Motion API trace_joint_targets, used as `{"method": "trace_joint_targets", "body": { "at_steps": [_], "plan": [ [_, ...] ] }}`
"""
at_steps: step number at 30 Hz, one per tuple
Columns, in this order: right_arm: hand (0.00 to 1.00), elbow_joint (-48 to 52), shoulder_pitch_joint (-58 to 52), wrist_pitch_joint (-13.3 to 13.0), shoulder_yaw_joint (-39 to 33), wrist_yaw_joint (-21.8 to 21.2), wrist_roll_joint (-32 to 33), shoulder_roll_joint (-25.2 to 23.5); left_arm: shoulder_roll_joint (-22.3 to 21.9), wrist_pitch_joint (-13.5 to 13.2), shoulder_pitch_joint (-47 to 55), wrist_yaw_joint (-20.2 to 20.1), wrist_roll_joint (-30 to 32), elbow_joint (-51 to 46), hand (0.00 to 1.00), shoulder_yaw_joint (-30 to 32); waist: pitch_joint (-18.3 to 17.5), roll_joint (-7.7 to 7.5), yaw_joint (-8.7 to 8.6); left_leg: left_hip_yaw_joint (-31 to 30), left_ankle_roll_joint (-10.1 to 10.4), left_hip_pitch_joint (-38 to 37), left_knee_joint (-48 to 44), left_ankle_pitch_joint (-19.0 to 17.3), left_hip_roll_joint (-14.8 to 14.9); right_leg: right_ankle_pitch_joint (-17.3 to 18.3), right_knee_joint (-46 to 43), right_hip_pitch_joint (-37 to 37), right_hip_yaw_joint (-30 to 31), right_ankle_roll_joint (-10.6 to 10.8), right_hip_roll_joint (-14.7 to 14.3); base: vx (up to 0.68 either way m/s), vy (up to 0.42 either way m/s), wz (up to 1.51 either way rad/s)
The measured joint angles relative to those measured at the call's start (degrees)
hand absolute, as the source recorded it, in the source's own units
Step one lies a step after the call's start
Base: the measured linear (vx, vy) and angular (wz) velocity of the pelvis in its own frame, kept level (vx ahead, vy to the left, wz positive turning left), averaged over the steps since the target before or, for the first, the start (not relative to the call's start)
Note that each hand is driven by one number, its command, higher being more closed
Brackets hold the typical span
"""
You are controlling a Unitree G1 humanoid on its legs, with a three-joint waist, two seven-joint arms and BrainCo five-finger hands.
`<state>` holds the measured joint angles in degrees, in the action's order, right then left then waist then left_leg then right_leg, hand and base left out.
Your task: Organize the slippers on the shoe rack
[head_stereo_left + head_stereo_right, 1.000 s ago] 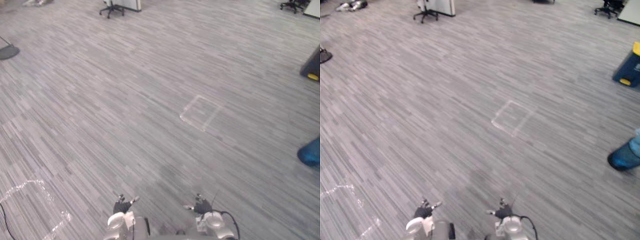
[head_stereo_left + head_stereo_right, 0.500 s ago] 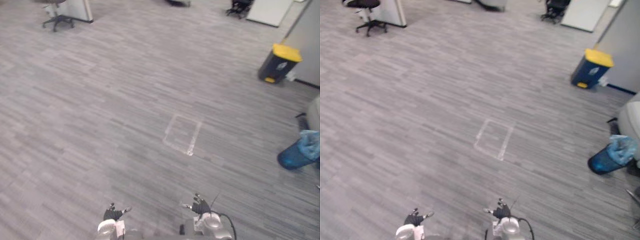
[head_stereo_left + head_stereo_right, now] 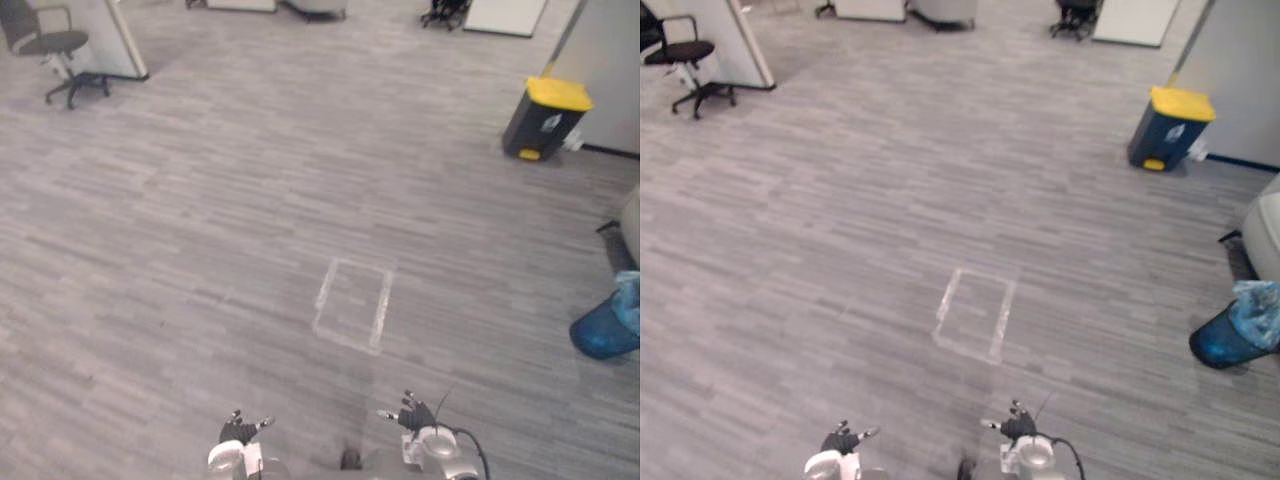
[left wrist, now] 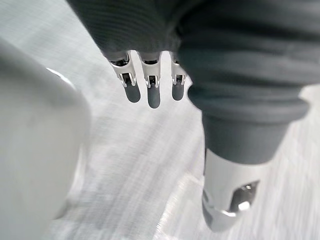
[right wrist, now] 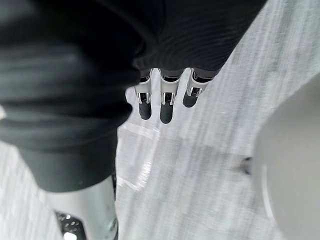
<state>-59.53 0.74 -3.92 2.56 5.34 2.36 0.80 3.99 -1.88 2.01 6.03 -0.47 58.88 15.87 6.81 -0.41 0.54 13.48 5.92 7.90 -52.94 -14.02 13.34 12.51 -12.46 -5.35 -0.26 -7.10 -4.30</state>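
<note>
well, here is how it reads, left to right:

1. far left, at the back, an office chair (image 3: 50, 45) stands just beside a pale partition (image 3: 112, 35). grey striped carpet (image 3: 200, 250) runs out from there.
2. the left hand (image 3: 238, 432) hangs low at the near edge. its wrist view shows the fingers straight and relaxed with the thumb apart, and nothing in them but carpet beyond.
3. in the middle, a taped rectangle (image 3: 352, 305) is marked on the carpet, a little ahead of the hands and between them.
4. the right hand (image 3: 412, 415) hangs low on the other side. it is released the same way: fingers loose and empty, carpet past the tips.
5. to the right, a dark bin with a yellow lid (image 3: 545, 118) stands by a grey wall. nearer, at the right edge, sits a blue bin (image 3: 603, 330) lined with a pale bag.
6. where the slippers and the shoe rack are, i cannot tell from here. neither hand carries one.
7. judged from that, the step in hand is getting to the work, with no handling begun. the next move calls for finding the rack and the slippers, then closing in squarely, with both hands kept free for the first pick.
</note>
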Motion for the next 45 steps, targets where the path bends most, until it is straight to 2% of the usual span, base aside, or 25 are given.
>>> {"method": "trace_joint_targets", "body": {
  "at_steps": [3, 4, 5, 6, 7, 10, 11, 13, 14, 16, 18, 20, 21, 22, 23, 25, 28, 29, 32, 35, 38, 39, 40, 41, 45],
  "plan": [
    [0.00, 0.05, -0.17, 0.23, -0.60, 2.69, -0.01, -0.28, -1.59, -1.86, 1.89, 0.61, -1.79, -1.05, 0.00, -0.39, 0.11, 0.27, 0.13, 2.98, -0.29, 4.85, 16.29, -1.21, -1.59, 0.80, 3.92, -5.05, 5.25, 1.49, 2.37, 0.51, 0.186, -1.03],
    [0.00, -0.02, -0.21, 0.42, -0.90, 3.04, -0.01, -0.21, -2.83, -2.61, 1.72, 1.04, -2.58, -1.13, 0.00, -1.31, -0.02, 0.20, 0.23, 0.42, -1.12, 6.24, 24.77, 0.78, -4.35, 1.61, 5.36, -6.46, 6.08, 2.47, 3.99, 0.58, 0.360, -0.63],
    [0.00, -0.31, -0.02, 0.44, -1.84, 3.21, -0.06, -0.04, -2.79, -2.91, 0.76, 1.38, -2.43, -0.79, 0.00, -5.42, -0.41, 1.19, 0.92, -6.24, 0.55, 6.87, 36.86, 9.53, -7.91, 3.26, 6.64, -7.75, 8.52, 4.26, 5.72, 0.58, 0.360, -0.63],
    [0.00, -0.38, -0.04, 0.44, -1.83, 3.21, -0.07, 0.00, -2.82, -2.90, 0.73, 1.43, -2.47, -0.71, 0.00, -5.96, -0.51, 1.34, 1.00, -6.47, 0.60, 6.76, 36.89, 10.80, -8.23, 3.47, 6.67, -7.79, 8.80, 4.47, 5.94, 0.53, 0.356, -0.65],
    [0.00, -1.14, 0.23, 0.43, -1.77, 3.13, -0.11, -0.04, -2.36, -2.85, 0.33, 1.48, -2.44, 0.03, 0.00, -7.24, -1.02, 1.17, 0.96, -6.32, -2.20, 6.51, 36.68, 11.57, -10.13, 3.97, 6.32, -7.87, 9.44, 5.27, 7.33, 0.34, 0.210, -0.26],
    [0.00, -2.41, 0.30, 0.46, -2.53, 2.68, -0.13, -0.78, -0.80, -2.69, -1.34, 1.59, -2.48, 1.78, 0.00, -9.31, -1.14, -1.18, 0.12, -3.12, -5.84, 4.43, 36.00, 8.99, -12.96, 3.88, -4.23, -4.19, 9.30, 6.22, 10.50, 0.56, 0.304, -0.22],
    [0.00, -2.46, 0.11, 0.45, -2.99, 2.59, -0.13, -0.79, -0.58, -2.69, -1.33, 1.71, -2.49, 2.07, 0.00, -9.86, -1.16, -1.61, 0.07, -2.04, -6.74, 2.49, 36.64, 8.17, -13.46, 2.83, -10.89, -1.59, 10.20, 8.02, 10.51, 0.36, 0.174, -0.39],
    [0.00, -2.22, 0.46, 0.34, -4.06, 2.43, -0.22, -0.86, -0.06, -2.66, -1.20, 1.87, -2.52, 2.72, 0.00, -12.36, -0.76, -1.63, -0.30, -0.98, -7.76, -4.19, 39.38, 6.03, -14.01, -3.32, -31.51, 5.94, 10.86, 16.60, 10.40, 0.40, 0.182, -0.47],
    [0.00, -1.80, 0.55, 0.07, -4.24, 2.41, -0.23, -0.90, 0.08, -2.64, -1.37, 2.13, -2.58, 2.85, 0.00, -13.20, -0.25, -1.81, -0.50, -0.45, -8.17, -6.74, 40.05, 5.48, -14.22, -3.22, -38.22, 8.53, 10.25, 16.59, 10.52, 0.36, 0.140, -0.37],
    [0.00, -0.13, 0.69, -0.18, -4.37, 2.39, -0.22, -0.72, -0.47, -2.59, -1.67, 2.64, -2.88, 2.93, 0.00, -13.37, 1.29, -1.21, -0.60, 0.53, -8.89, -14.34, 43.58, 5.02, -13.95, 0.33, -46.26, 13.93, 6.49, 11.24, 10.60, 0.36, 0.110, -0.33],
    [0.00, 0.21, 0.80, -0.40, -4.32, 2.32, -0.23, -0.76, -0.75, -2.59, -1.89, 2.59, -3.07, 3.60, 0.00, -13.09, 1.29, -1.28, -0.88, 1.06, -8.85, -18.21, 46.47, 4.98, -13.08, 3.22, -42.87, 17.44, 2.91, 10.02, 10.12, 0.31, 0.027, -0.08],
    [0.00, 0.45, 1.08, -0.83, -4.53, 2.28, -0.22, -0.72, -1.37, -2.51, -2.44, 2.52, -3.06, 3.69, 0.00, -12.54, 1.29, -1.42, -1.49, 1.90, -6.38, -20.42, 48.42, 2.83, -11.69, 3.90, -32.95, 20.70, -1.49, 10.00, 10.11, 0.26, -0.041, 0.10],
    [0.00, 0.49, 1.16, -0.89, -4.61, 2.29, -0.22, -0.75, -1.55, -2.41, -2.43, 2.45, -3.04, 3.69, 0.00, -12.35, 1.32, -1.58, -1.50, 2.66, -4.94, -21.39, 49.21, 1.65, -11.30, 3.48, -28.02, 21.85, -3.34, 9.68, 10.33, 0.34, -0.105, -0.15],
    [0.00, 0.01, 1.46, -0.86, -4.56, 2.17, -0.22, -0.76, -1.28, -2.44, -2.42, 2.43, -3.03, 3.78, 0.00, -12.48, 1.38, -2.01, -1.32, 3.67, -4.27, -22.51, 50.18, 1.24, -11.44, -0.40, -17.70, 22.08, -5.81, 8.73, 10.12, 0.34, -0.115, -0.27],
    [0.00, -0.17, 1.29, -0.82, -4.33, 2.14, -0.16, -0.75, -0.82, -2.47, -2.33, 2.31, -3.01, 3.87, 0.00, -12.61, 1.08, -2.79, -1.28, 3.16, -3.85, -23.27, 50.25, 0.95, -12.49, -7.54, -11.89, 21.86, -5.63, 6.35, 9.70, 0.44, -0.166, -0.43],
    [0.00, -0.15, 1.77, -0.96, -4.60, 2.08, -0.23, 0.92, -2.41, -2.33, -2.61, 1.71, -2.36, 5.01, 0.00, -12.37, 1.27, 0.09, -1.59, 2.60, -3.12, -24.64, 49.28, 0.41, -10.44, -5.09, -13.28, 21.16, -5.57, 5.47, 7.75, 0.33, -0.125, -0.37],
    [0.00, 0.12, 1.31, -0.74, -4.61, 2.39, -0.17, 2.19, -4.41, -2.34, -2.97, 1.02, -0.57, 4.61, 0.00, -10.09, 1.21, 1.41, -2.57, 0.52, -2.49, -19.48, 33.45, 0.07, -7.39, -2.42, -11.19, 17.39, -5.97, 4.88, 6.34, 0.41, -0.205, -0.02],
    [0.00, 0.56, 0.48, -0.75, -3.96, 2.57, -0.11, 2.26, -5.90, -2.42, -2.46, 0.69, -0.15, 2.17, 0.00, -7.87, 1.27, 1.63, -2.87, -1.75, -0.01, -11.45, 12.95, 3.51, -3.04, -1.56, -7.76, 12.09, -5.93, 3.88, 4.40, 0.37, -0.170, 0.07],
    [0.00, 0.26, 0.22, -0.70, -2.24, 2.59, -0.02, 1.86, -6.40, -2.74, -1.37, 0.01, 0.21, -0.53, 0.00, -7.46, 1.36, 1.65, -1.53, -2.35, -0.19, -4.80, -1.08, 1.76, 0.23, 0.13, -5.27, 5.97, -2.86, 1.94, 2.39, 0.36, -0.064, -0.60],
    [0.00, 0.24, -0.09, -0.63, -2.21, 2.57, 0.02, 1.37, -7.07, -2.80, -1.24, 0.00, 0.20, -1.40, 0.00, -6.12, 1.29, 1.51, -0.89, 0.15, -1.36, -0.99, 3.61, -0.88, 0.42, 0.47, -2.72, 2.56, 1.82, 2.51, 2.62, 0.31, 0.062, -0.93],
    [0.00, 0.28, -0.01, -0.52, -2.82, 2.60, 0.06, 1.33, -7.02, -2.81, -1.49, 0.05, 0.20, -1.48, 0.00, -6.32, 1.20, 1.13, -0.57, -4.00, -1.33, 1.20, 23.80, -1.46, -3.66, 1.36, -0.52, -0.26, 7.58, 4.40, 4.70, 0.40, 0.221, -0.91],
    [0.00, 0.21, -0.15, -0.55, -3.31, 2.62, 0.01, 1.30, -7.00, -2.81, -1.62, 0.15, 0.17, -1.41, 0.00, -6.47, 1.12, 0.96, -0.56, -8.18, -1.17, 1.60, 29.74, -0.38, -6.00, 1.95, -0.16, -0.59, 9.06, 5.40, 5.66, 0.40, 0.298, -0.91],
    [0.00, 0.11, -0.36, -0.52, -4.23, 2.61, -0.02, 1.48, -7.03, -2.81, -1.70, 0.36, 0.14, -1.16, 0.00, -7.32, 0.70, 1.33, -0.49, -14.93, -0.95, 1.53, 37.51, 3.29, -8.58, 3.08, -0.15, -0.41, 11.54, 7.16, 6.60, 0.39, 0.344, -1.03],
    [0.00, -0.12, -0.87, -0.43, -4.51, 2.61, -0.09, 1.69, -6.99, -2.83, -1.66, 0.39, 0.04, -0.73, 0.00, -8.20, 0.36, 1.77, -0.28, -16.34, 0.45, 1.15, 38.19, 8.33, -9.31, 3.84, -0.24, -0.35, 13.58, 8.34, 6.83, 0.39, 0.370, -1.18],
    [0.00, -0.43, -1.26, 0.08, -4.73, 2.42, -0.24, -0.50, -4.00, -2.58, -2.44, 0.53, -0.11, 1.61, 0.00, -8.55, -1.55, -1.81, -0.38, -6.69, -3.00, -1.97, 37.86, 6.30, -11.34, 2.17, -2.23, 1.44, 16.98, 11.46, 10.91, 0.34, 0.322, -1.01]
  ]
}}
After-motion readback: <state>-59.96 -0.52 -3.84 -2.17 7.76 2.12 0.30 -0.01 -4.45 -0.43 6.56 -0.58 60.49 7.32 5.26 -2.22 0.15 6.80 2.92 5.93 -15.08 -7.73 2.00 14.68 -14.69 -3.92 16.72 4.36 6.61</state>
